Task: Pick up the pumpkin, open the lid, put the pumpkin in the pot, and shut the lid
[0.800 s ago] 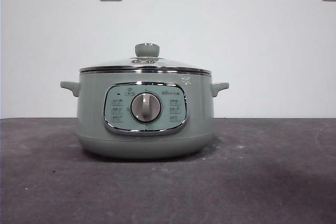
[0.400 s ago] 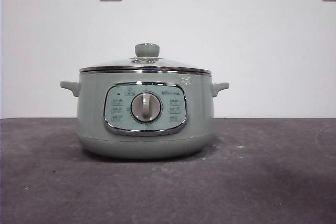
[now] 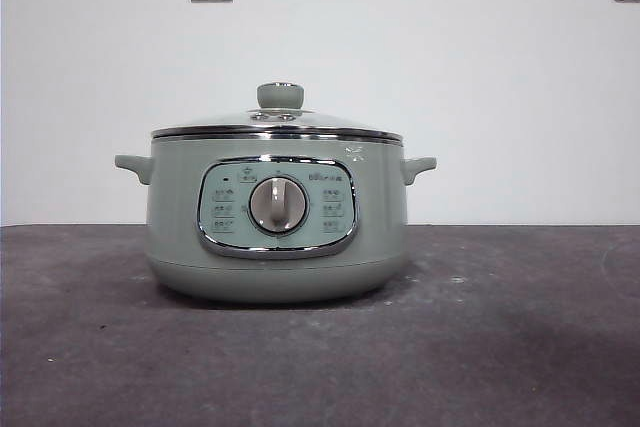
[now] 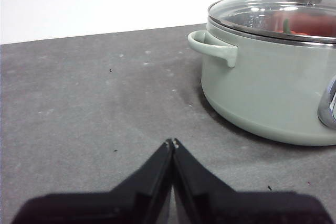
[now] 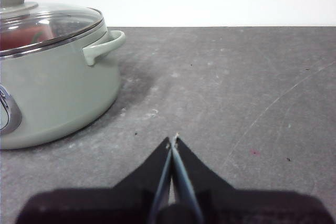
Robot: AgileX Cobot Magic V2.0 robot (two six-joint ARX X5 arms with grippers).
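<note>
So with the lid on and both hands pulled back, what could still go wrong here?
Little, it seems. The lid looks seated level on the pot, but its far rim is hidden, so a gap can't be ruled out. The pumpkin shows only as an orange blur through the glass. The left hand and right hand rest shut, clear of the pot.

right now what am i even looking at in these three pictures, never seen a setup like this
It is a two-armed robot at a dark table. One camera sits low at the table's front; the other two ride on the arms' wrists.

The front view shows a sage-green electric pot with its glass lid on.

The black wedges at the bottom of the wrist views are the left gripper and the right gripper, both shut, holding nothing and apart from the pot on either side.

Through the lid, the left wrist view shows the orange-red pumpkin inside the pot.
</note>
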